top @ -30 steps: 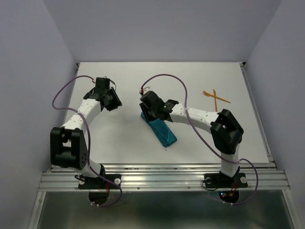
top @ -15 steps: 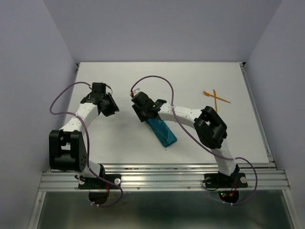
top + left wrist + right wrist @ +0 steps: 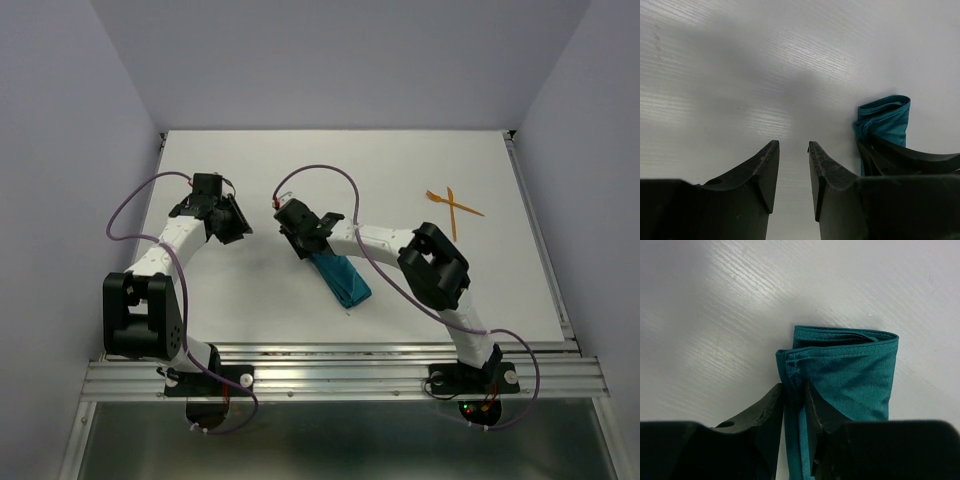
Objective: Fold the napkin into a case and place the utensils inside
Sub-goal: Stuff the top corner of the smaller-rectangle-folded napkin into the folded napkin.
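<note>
White table [image 3: 250,290] carries the teal case [image 3: 345,280] near its middle, lying diagonally. On its folded edge the right gripper [image 3: 795,397] pinches, jaws almost closed. To the left, the left gripper [image 3: 793,150] hovers, jaws partly open and empty. At the far right the orange utensils [image 3: 452,208] lie crossed.

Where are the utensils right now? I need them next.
Top view: the utensils lie crossed on the far right of the table, apart from the napkin at centre and to its right.
</note>
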{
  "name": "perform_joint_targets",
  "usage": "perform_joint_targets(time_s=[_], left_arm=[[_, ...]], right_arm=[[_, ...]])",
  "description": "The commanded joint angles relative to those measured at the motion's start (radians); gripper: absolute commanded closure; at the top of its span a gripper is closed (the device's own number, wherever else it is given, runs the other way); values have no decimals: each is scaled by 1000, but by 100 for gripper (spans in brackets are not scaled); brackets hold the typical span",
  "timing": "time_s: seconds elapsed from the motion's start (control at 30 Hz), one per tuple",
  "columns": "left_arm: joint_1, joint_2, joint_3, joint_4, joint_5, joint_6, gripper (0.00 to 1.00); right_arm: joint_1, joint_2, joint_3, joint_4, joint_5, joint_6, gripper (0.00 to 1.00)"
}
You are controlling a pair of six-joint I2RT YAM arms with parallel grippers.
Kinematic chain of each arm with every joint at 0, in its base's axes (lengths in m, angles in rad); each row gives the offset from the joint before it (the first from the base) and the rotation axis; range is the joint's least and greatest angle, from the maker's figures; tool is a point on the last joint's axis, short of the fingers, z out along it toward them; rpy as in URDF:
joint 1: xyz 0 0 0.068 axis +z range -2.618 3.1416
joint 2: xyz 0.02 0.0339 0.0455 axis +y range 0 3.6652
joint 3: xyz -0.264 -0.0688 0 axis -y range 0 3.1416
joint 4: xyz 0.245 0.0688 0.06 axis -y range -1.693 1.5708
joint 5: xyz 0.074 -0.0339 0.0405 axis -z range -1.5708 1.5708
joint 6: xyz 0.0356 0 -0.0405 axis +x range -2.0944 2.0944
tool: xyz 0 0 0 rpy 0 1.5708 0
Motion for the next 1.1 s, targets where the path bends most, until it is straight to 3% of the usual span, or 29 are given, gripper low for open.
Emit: perform_joint_targets(time_s=[0.0, 0.2, 0.33, 0.8, 1.07], left_arm=[[1, -17, -11, 22, 16, 18, 59], [1, -28, -29, 35, 35, 20, 59], [-17, -80, -57, 89, 120, 49, 54], [-137, -94, -37, 154, 56, 38, 52], [-174, -176, -127, 265, -23, 14, 52]], right_arm=[[12, 6, 32, 12, 34, 16, 79], [12, -61, -15, 58, 11, 56, 99], [12, -113, -81, 122, -24, 72, 99], [-10, -198, -193, 222, -178, 135, 99], [-71, -250, -284, 276, -260, 161, 99]])
